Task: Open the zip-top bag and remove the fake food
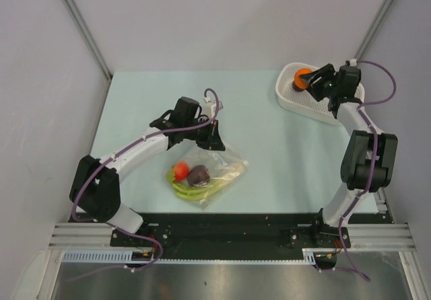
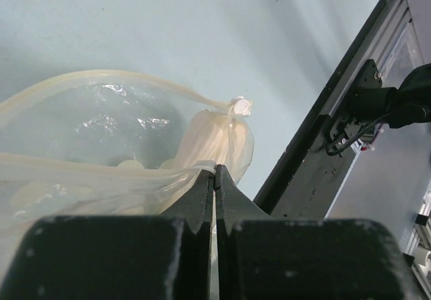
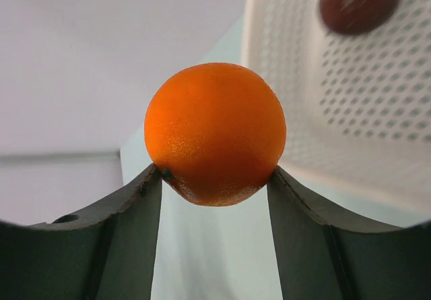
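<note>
The zip-top bag (image 1: 219, 164) lies crinkled in the middle of the table, its mouth gaping in the left wrist view (image 2: 101, 128). My left gripper (image 1: 214, 137) (image 2: 215, 168) is shut on the bag's upper edge. Inside lie fake food pieces: a red tomato (image 1: 180, 170), a dark purple lump (image 1: 199, 174), green stalks (image 1: 195, 191) and a pale beige piece (image 1: 232, 172) (image 2: 209, 138). My right gripper (image 1: 304, 81) (image 3: 215, 170) is shut on the orange ball (image 1: 302, 76) (image 3: 215, 133), held just above the white basket.
The white perforated basket (image 1: 303, 104) (image 3: 350, 98) stands at the back right, with a dark reddish-brown lump (image 3: 357, 3) inside it. The black and metal base rail (image 1: 222, 229) (image 2: 323, 158) runs along the near table edge. Grey walls close in both sides.
</note>
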Robot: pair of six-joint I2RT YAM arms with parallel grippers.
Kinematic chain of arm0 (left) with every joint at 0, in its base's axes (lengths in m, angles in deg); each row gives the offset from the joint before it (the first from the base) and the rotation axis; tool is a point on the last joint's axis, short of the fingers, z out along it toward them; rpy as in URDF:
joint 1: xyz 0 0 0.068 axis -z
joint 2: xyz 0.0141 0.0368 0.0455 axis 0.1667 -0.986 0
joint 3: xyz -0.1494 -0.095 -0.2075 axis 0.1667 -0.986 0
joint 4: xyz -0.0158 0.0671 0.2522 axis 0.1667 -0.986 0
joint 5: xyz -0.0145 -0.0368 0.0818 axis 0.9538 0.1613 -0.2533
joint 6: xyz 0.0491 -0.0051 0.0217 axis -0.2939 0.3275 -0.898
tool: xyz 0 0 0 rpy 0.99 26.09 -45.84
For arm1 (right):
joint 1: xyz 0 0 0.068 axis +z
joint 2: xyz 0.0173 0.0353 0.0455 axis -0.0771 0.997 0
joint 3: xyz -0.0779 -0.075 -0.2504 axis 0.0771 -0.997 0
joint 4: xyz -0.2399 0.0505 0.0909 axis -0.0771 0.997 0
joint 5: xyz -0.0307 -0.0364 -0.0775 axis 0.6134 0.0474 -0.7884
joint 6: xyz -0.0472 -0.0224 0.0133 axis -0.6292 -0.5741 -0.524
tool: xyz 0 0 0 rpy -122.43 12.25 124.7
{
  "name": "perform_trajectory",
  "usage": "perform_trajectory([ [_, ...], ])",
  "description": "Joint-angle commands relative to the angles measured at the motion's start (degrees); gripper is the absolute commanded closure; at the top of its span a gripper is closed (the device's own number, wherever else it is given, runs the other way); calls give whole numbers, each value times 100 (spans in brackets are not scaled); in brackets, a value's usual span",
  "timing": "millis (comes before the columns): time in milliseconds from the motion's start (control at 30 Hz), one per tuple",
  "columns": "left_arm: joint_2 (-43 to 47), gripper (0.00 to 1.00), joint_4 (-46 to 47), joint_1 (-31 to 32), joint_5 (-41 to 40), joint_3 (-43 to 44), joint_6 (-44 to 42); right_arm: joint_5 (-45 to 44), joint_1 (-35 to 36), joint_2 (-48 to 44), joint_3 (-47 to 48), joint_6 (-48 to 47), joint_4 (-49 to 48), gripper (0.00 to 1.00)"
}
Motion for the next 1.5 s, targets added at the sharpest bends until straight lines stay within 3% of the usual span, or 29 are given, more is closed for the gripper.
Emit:
perform_trajectory([
  [0,-143,100,-194,-79,-14,449,-535,-315,-403,692,748,49,89,98],
  [500,-951,100,-388,-132,-172,1161,-536,-543,-773,2960,3228,-531,1442,88],
  [700,-1058,100,-414,-140,-216,1241,-404,-535,-923,3374,3579,-637,1592,66],
  [867,-1014,100,-449,-132,-303,1197,-308,-456,-932,3620,3887,-803,1864,39],
  [1033,-812,100,-406,-140,-330,1048,-211,-359,-932,3647,4115,-848,2083,20],
  [1267,-381,100,-300,-132,-268,714,-79,-429,-888,3437,4529,-1059,2935,11],
  [1467,23,100,-230,-140,-277,389,-44,-763,-634,2286,3750,-919,3368,10],
])
